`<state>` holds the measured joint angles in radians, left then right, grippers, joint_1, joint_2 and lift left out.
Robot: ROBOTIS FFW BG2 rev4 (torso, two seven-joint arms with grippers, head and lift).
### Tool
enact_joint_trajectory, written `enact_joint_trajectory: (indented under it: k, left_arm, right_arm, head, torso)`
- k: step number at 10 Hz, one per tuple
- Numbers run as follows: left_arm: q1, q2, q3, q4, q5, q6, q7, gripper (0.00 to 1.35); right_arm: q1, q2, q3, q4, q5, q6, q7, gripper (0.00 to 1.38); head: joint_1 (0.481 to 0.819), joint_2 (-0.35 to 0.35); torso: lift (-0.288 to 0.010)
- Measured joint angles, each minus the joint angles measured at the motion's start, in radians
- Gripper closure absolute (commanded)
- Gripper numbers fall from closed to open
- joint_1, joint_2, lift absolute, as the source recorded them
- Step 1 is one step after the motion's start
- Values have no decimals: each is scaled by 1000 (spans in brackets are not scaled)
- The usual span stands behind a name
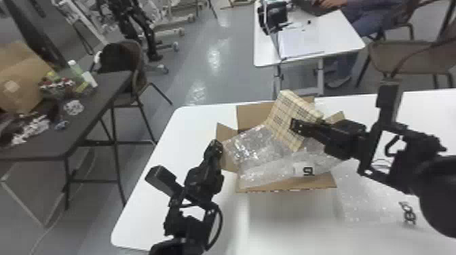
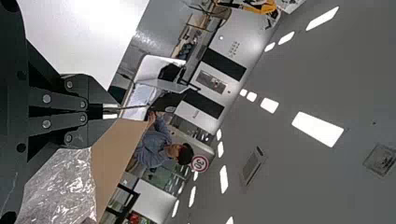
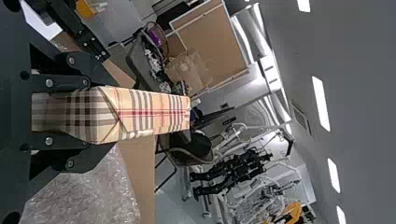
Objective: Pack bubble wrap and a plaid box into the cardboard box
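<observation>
From where I stood, the cardboard box (image 1: 285, 188) sat open on the white surface (image 1: 142, 217), flaps spread. Bubble wrap (image 1: 264, 169) lay bunched in it, spilling over its near side, w/ a white label (image 1: 300, 169) on it. The R hand (image 1: 296, 124) gripped the plaid box (image 1: 286, 117), one finger on each side, & held it tilted above the cardboard box's opening, approx. mid-to-far side, its low end right at the wrap; couldn't tell if they touched.

The L hand (image 1: 214, 145) was closed, at the L flap (image 1: 228, 132) of the cardboard box; whether it pinched that flap, I couldn't tell.

Just R of the cardboard box, a 2nd piece of wrap (image 1: 361, 200) lay flat, w/ a black print mark. Beyond the cardboard box, off to the L, stood a dark chair (image 1: 124, 56); also beyond it, a white desk (image 1: 308, 44).
</observation>
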<state>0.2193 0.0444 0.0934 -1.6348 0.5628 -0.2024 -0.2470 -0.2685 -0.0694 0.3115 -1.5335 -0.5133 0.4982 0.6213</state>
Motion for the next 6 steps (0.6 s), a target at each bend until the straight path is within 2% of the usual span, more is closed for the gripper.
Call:
enact_joint_trajectory:
  k: [1, 2, 3, 5, 6]
  left_arm:
    - [0, 0, 0, 0, 0, 0, 0, 1204]
    - [0, 0, 0, 0, 0, -1, 0, 1204]
    - [0, 0, 0, 0, 1, -1, 0, 1204]
    - [-1, 0, 0, 0, 2, -2, 0, 1204]
    - [-1, 0, 0, 0, 3, -2, 0, 1204]
  right_arm:
    - [0, 1, 0, 10, 3, 11, 0, 797]
    - [0, 3, 0, 21, 7, 15, 0, 522]
    - [-2, 3, 0, 29, 11, 17, 0, 323]
    - [-2, 4, -2, 31, 16, 20, 0, 121]
    - [6, 4, -11, 12, 16, 20, 0, 108]
  head:
    - [695, 345]
    - [695, 346]
    - [695, 345]
    - [695, 345]
    - [695, 343]
  torso:
    - [-110]
    - [-110]
    - [-110]
    - [-110]
    - [-110]
